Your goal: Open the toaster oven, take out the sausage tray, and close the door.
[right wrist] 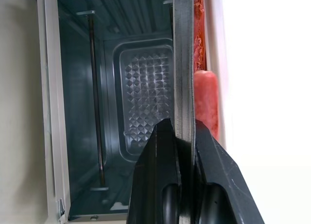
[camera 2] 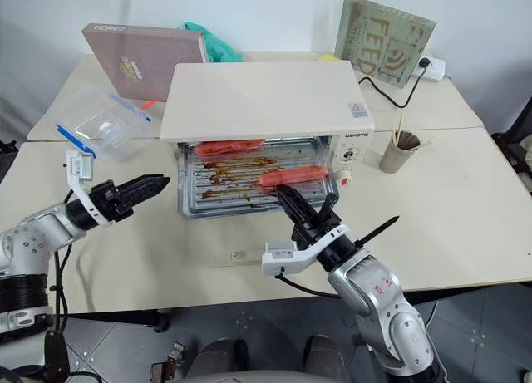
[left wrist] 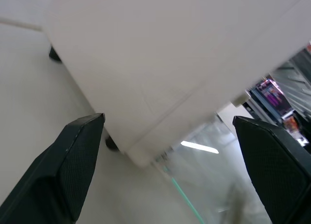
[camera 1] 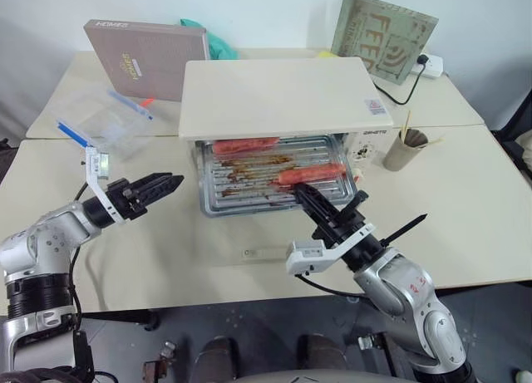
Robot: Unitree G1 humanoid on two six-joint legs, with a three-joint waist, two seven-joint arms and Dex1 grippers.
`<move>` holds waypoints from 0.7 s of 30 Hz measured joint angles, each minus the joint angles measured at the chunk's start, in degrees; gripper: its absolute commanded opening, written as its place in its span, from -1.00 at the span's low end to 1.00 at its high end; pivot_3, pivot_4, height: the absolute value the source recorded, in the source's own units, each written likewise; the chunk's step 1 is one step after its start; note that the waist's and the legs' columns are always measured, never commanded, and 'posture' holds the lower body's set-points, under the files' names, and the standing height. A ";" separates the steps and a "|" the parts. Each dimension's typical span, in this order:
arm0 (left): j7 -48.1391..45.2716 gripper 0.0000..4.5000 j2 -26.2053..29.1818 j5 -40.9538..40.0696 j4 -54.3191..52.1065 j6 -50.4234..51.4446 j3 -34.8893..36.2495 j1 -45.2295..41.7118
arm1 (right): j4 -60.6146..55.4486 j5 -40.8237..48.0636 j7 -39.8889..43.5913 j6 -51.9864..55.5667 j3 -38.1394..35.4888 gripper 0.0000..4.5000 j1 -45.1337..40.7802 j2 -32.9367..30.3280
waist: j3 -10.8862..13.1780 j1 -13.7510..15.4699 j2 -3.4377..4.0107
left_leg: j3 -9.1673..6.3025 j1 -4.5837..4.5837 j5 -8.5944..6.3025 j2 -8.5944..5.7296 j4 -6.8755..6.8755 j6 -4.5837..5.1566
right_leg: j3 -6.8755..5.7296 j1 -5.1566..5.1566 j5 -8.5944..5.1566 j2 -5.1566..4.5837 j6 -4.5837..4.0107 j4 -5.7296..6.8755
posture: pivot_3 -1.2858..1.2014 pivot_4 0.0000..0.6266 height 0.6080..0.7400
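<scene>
Silver ridged sausage tray (camera 1: 249, 188), grease-streaked, carries red sausages (camera 1: 309, 175) and juts from the cream toaster oven (camera 1: 283, 96). Right gripper (camera 1: 309, 202) is clamped on the tray's front rim; left gripper (camera 1: 166, 186) is spread wide, holding nothing.

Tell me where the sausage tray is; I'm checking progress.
The sausage tray sits partly pulled out of the toaster oven, over the lowered door, its front rim pinched by the right gripper.

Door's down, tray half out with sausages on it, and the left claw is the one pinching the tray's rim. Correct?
Not quite: the right claw pinches the tray rim, as the right wrist view shows. The left claw is open beside the oven.
</scene>
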 measured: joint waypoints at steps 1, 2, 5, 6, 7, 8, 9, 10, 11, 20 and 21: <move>0.40 1.00 0.66 -0.52 -0.25 1.92 0.02 0.09 | -0.44 0.57 0.24 -0.22 -0.23 -0.99 0.54 -0.16 | 0.00 0.01 0.00 | 0.00 0.00 0.00 0.00 0.00 0.00 | 0.01 0.00 0.00 0.00 0.00 0.00 | 0.03 -0.52 1.00; 1.02 1.00 1.11 -1.23 -0.74 3.72 0.22 0.23 | -1.20 1.24 0.58 -0.49 -0.30 -0.99 1.42 -0.60 | 0.00 0.06 0.00 | -0.01 0.01 0.00 0.00 0.00 0.00 | 0.03 0.00 0.00 0.00 0.00 0.02 | 0.03 -0.52 1.00; 3.28 1.00 1.20 -2.98 -2.35 8.84 0.71 0.25 | -1.88 2.45 1.51 -1.80 -0.29 -0.99 2.27 -1.89 | -0.01 0.05 -0.01 | 0.00 0.03 0.00 0.00 0.02 0.00 | 0.06 0.02 0.00 0.00 0.00 0.02 | 0.03 -0.52 1.00; 4.39 1.00 1.20 -3.97 -2.94 11.56 1.00 0.26 | -1.95 3.19 1.79 -2.01 -0.40 -0.99 2.52 -2.30 | -0.01 0.03 -0.01 | 0.00 0.04 0.00 0.00 0.02 0.00 | 0.06 0.02 0.00 0.00 0.00 0.03 | 0.03 -0.52 1.00; 5.25 1.00 1.20 -4.63 -3.52 13.52 1.25 0.28 | -2.10 3.59 1.96 -2.09 -0.54 -0.99 2.87 -2.56 | 0.00 0.04 -0.01 | -0.01 0.04 0.00 0.00 0.02 0.00 | 0.06 0.02 0.00 0.00 0.00 0.05 | 0.03 -0.52 1.00; 5.93 1.00 1.20 -5.29 -4.08 15.24 1.51 0.27 | -2.18 4.03 2.12 -2.25 -0.65 -0.99 3.20 -2.80 | -0.01 0.04 -0.01 | -0.01 0.04 0.00 0.00 0.02 0.00 | 0.06 0.02 0.00 0.00 0.00 0.05 | 0.03 -0.52 1.00; 6.88 1.00 1.19 -6.53 -4.31 17.82 2.19 0.27 | -2.35 4.42 2.32 -2.73 -0.76 -0.99 3.57 -3.22 | -0.01 0.03 -0.01 | 0.00 0.05 0.00 0.00 0.02 0.00 | 0.08 0.02 0.00 0.00 0.00 0.05 | 0.03 -0.52 1.00; 8.03 1.00 1.18 -7.74 -4.39 20.94 2.89 0.26 | -2.71 4.77 2.45 -3.16 -0.84 -0.99 4.02 -3.96 | 0.00 0.03 -0.01 | 0.00 0.05 0.00 0.00 0.02 0.00 | 0.09 0.02 0.00 0.00 0.00 0.06 | 0.03 -0.52 1.00; 8.78 1.00 1.17 -8.63 -4.41 23.36 3.50 0.26 | -2.96 5.17 2.53 -3.41 -1.00 -0.99 4.35 -4.40 | -0.01 0.03 -0.01 | -0.01 0.05 0.00 0.00 0.02 0.00 | 0.08 0.02 0.00 0.00 0.00 0.06 | 0.03 -0.52 1.00; 18.78 1.00 3.14 -24.46 -0.78 35.99 6.20 0.54 | -3.06 7.99 2.70 -5.70 -3.88 -0.99 5.02 -7.42 | -0.01 0.05 -0.02 | -0.02 0.10 0.00 0.00 0.04 0.00 | 0.22 0.03 0.00 0.00 0.00 0.10 | 0.03 -0.52 1.00; 20.97 1.00 3.60 -28.70 0.35 36.07 6.26 0.98 | -3.05 8.27 2.70 -5.86 -4.23 -0.99 5.04 -7.70 | -0.01 0.06 -0.02 | -0.02 0.12 0.00 0.00 0.04 0.00 | 0.27 0.04 0.00 -0.01 0.00 0.10 | 0.03 -0.52 1.00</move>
